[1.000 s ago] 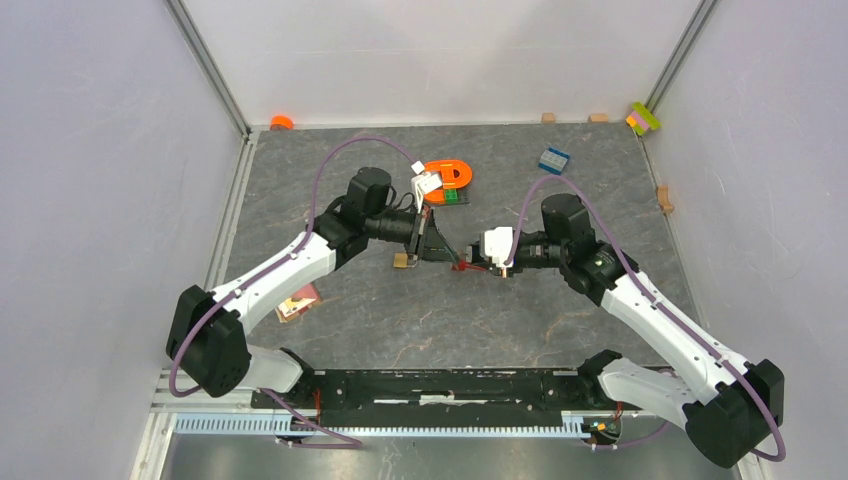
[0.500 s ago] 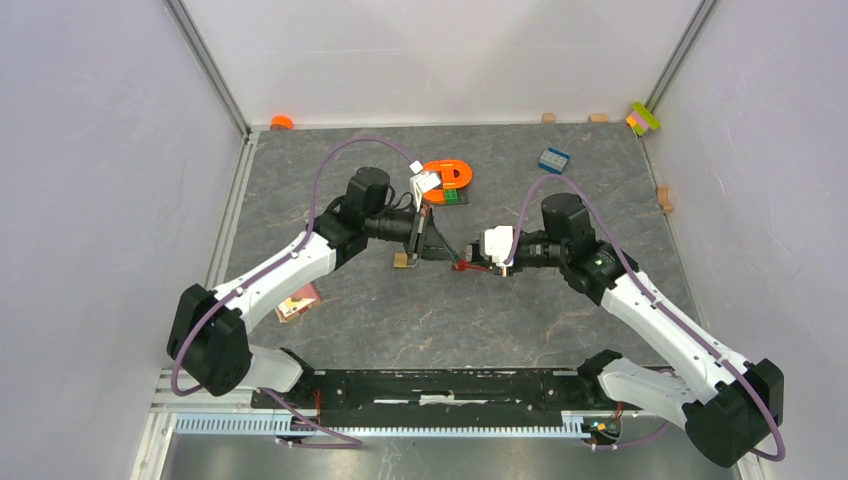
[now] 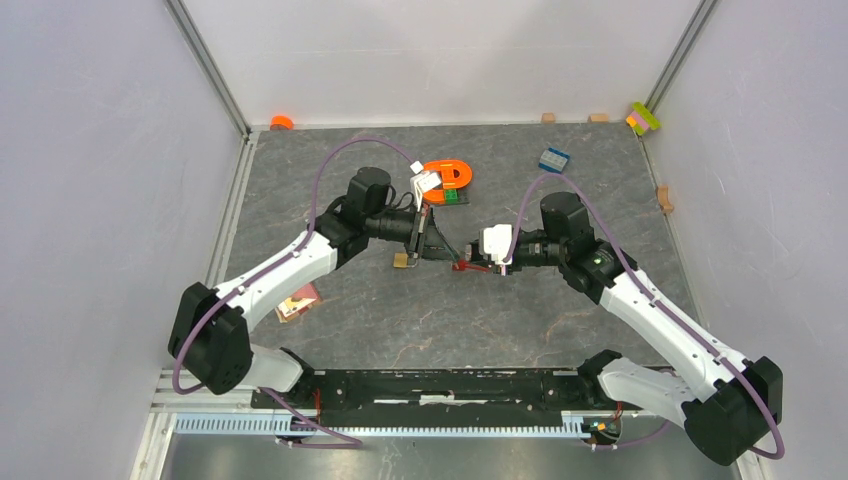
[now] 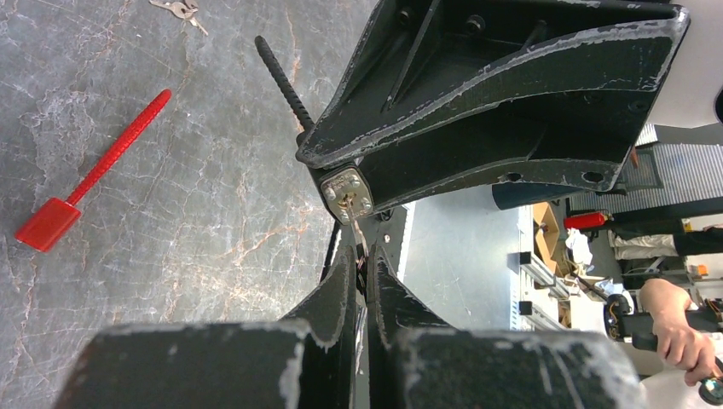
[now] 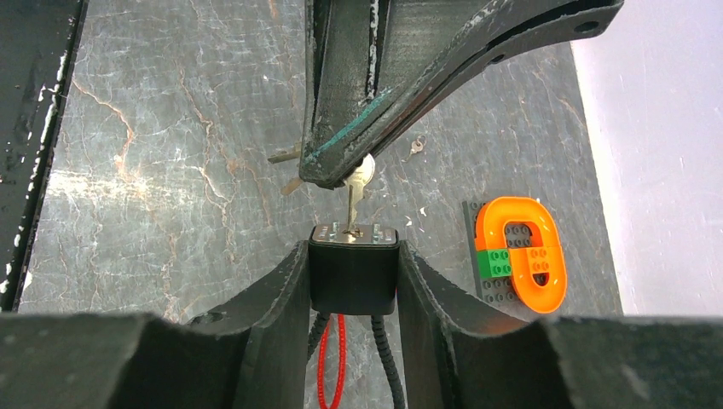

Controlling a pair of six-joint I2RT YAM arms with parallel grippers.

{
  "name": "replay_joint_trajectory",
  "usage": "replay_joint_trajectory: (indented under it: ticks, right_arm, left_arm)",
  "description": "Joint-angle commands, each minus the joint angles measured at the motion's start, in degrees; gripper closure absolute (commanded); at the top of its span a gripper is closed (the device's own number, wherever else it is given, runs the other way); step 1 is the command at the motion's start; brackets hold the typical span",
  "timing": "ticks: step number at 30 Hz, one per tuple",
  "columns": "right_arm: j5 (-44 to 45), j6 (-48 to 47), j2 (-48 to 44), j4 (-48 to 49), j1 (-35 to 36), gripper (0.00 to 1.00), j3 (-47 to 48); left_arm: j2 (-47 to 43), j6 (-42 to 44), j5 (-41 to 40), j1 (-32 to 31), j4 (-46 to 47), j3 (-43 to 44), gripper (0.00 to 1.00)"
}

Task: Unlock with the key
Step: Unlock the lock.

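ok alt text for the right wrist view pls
The right claw grips a black padlock, a key standing in its keyhole with the left claw pinching the key's head from above. An orange ring on a brick plate lies on the grey table to the right.

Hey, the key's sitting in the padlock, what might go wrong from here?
The left gripper pinches only the head of the small silver key; turning may make it slip or bend. The right gripper clamps the black padlock just by its sides, so the twist may rotate the lock instead of the cylinder.
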Motion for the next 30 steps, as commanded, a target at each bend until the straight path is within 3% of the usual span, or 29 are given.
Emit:
replay_joint_trajectory:
  ticks: [1,30]
  right_arm:
    - [-0.6,0.8,-0.5,2.4,-0.2,1.0,3.0]
    - [-0.6,1.1,-0.4,2.4,-0.3,1.0,3.2]
  left_arm:
    - [0.3,-2.0,1.8,0.2,2.7,-0.2,0.98]
    - [0.1,-2.4,2.1,0.7,3.2,-1.1,0.98]
